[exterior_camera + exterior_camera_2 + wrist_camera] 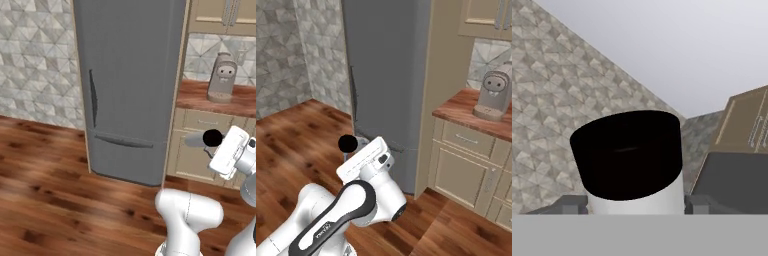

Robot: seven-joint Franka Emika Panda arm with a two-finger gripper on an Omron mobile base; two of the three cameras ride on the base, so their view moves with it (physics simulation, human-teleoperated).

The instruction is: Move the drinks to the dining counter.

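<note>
Wood-plank flooring runs under a tall grey fridge that stands in the middle of both base views, with patterned grey wall tile to its left. To the right of the fridge you have beige cabinets under a reddish wood tabletop, and a grey coffee machine sits on that tabletop at the right edge of the right base view.

Your arm is folded in close to the base. In the left base view its white hand section sits at the right edge, about mid-height, angled up and to the left; in the right base view it rises from the lower left, elbow bent, with the hand pointing toward the upper left.

Your tool is pinching the pale-grey cylinder with the black cap. In the hand view the cap fills the centre, the pale body drops between the two dark fingertips, and each tip sits just against a side of the body. In the left base view the cap shows as a black disc just left of the hand; in the right base view it pokes out at the hand's upper left, against the wood floor by the fridge's lower left edge.
</note>
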